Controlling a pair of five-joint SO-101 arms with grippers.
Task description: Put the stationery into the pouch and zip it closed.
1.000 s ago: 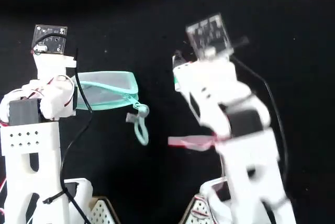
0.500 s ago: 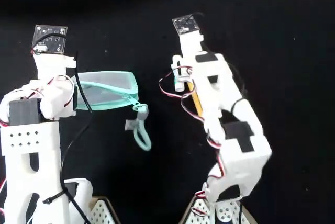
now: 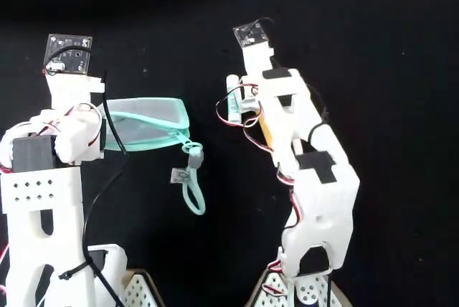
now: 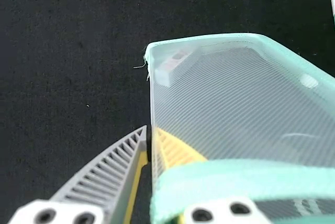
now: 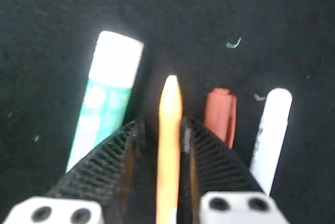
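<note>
High view looks down on a black table [image 3: 401,106], where the teal mesh pouch [image 3: 147,124] sits at the left arm, its edge clamped in the left gripper [image 4: 151,136] and its strap loop [image 3: 192,189] trailing on the cloth. The right gripper [image 5: 161,122] is open around an orange pencil [image 5: 170,98] beside a teal-and-white stick [image 5: 107,90], a white pen [image 5: 271,124] and a reddish cap [image 5: 220,111] lying side by side.

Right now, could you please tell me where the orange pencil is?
In the right wrist view, the orange pencil sits within the right gripper, with a teal-and-white stick on one side and a short red piece on the other.
</note>
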